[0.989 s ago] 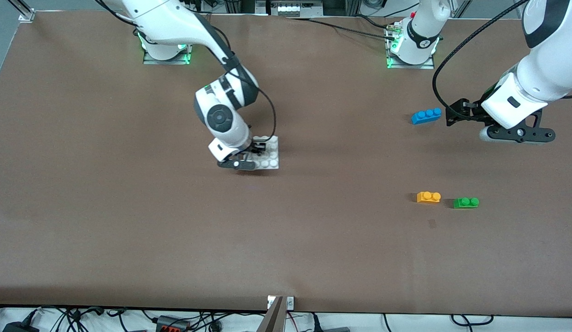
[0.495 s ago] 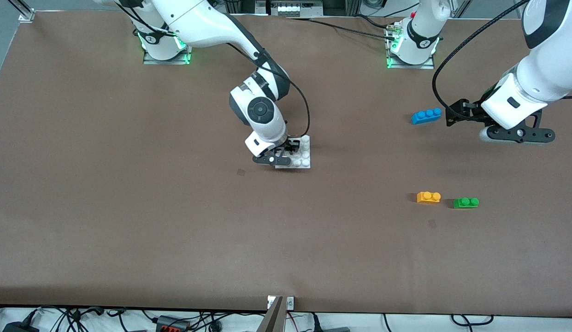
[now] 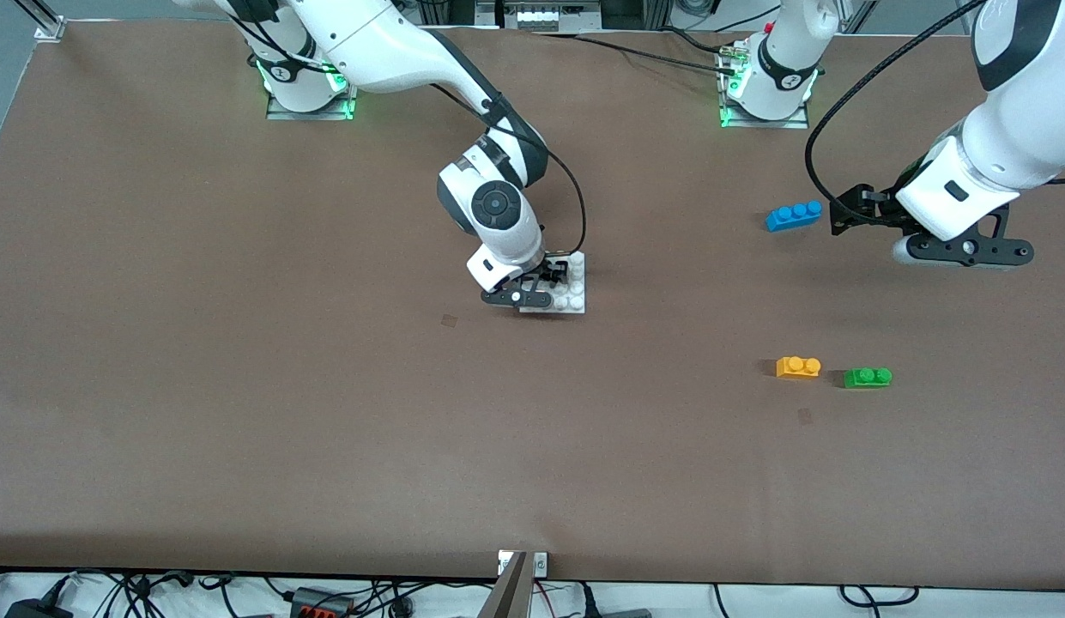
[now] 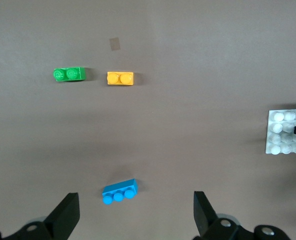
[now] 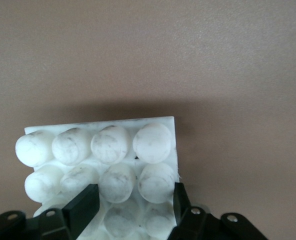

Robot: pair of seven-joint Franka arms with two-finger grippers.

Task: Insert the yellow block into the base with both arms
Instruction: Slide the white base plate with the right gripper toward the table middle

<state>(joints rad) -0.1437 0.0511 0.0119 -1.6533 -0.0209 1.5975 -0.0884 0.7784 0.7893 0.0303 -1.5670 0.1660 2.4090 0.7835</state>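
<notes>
The yellow block (image 3: 798,367) (image 4: 120,78) lies flat on the table toward the left arm's end, apart from both grippers. The white studded base (image 3: 575,296) (image 5: 113,142) (image 4: 285,132) rests on the table near its middle. My right gripper (image 3: 553,273) (image 5: 133,200) is down on the base, open, its fingers straddling two rows of studs at one edge. My left gripper (image 3: 845,213) (image 4: 135,212) hangs open and empty above the table, beside the blue brick (image 3: 794,215) (image 4: 119,191).
A green two-stud brick (image 3: 868,377) (image 4: 69,74) lies beside the yellow block, closer to the left arm's end. The blue brick lies farther from the front camera than both. Brown table surface spreads wide around the base.
The right arm slid the base across the table toward the left arm's end, and its jaws have come apart. The left arm and the bricks have not moved.
</notes>
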